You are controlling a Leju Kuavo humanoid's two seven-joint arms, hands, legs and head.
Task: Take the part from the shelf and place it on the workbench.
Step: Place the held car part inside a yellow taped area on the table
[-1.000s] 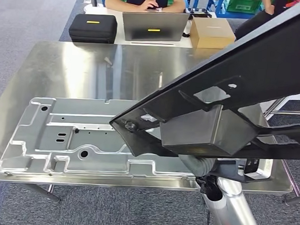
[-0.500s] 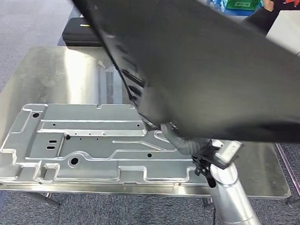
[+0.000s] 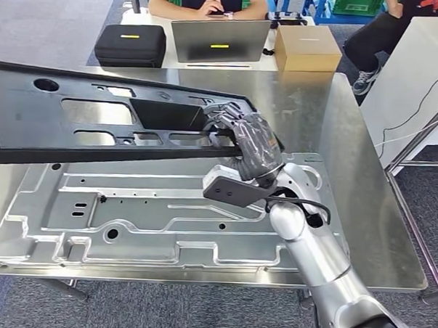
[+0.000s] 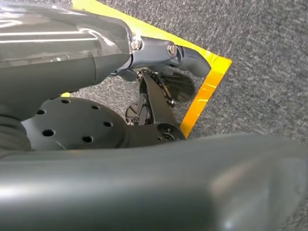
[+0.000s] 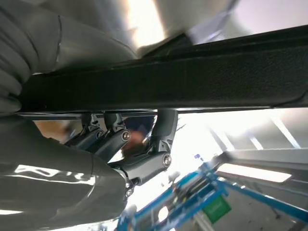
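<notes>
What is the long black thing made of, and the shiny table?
The long black part, held by the right hand, looks like matte moulded plastic or painted metal: dull, with cut-out holes. The workbench seems bare polished metal, since it mirrors its surroundings.

A workshop-style robot test space: a steel workbench (image 3: pixel 363 214) bearing a stamped metal panel (image 3: pixel 148 219), grey carpet tiles (image 3: pixel 42 18), blue racking (image 3: pixel 317 5), and a person at a laptop (image 3: pixel 219 39).

The black part (image 3: pixel 98 115) runs off the head view's left edge, the right hand (image 3: pixel 250 140) covers its near end, and the seated person (image 3: pixel 207 0) is cropped above.
</notes>
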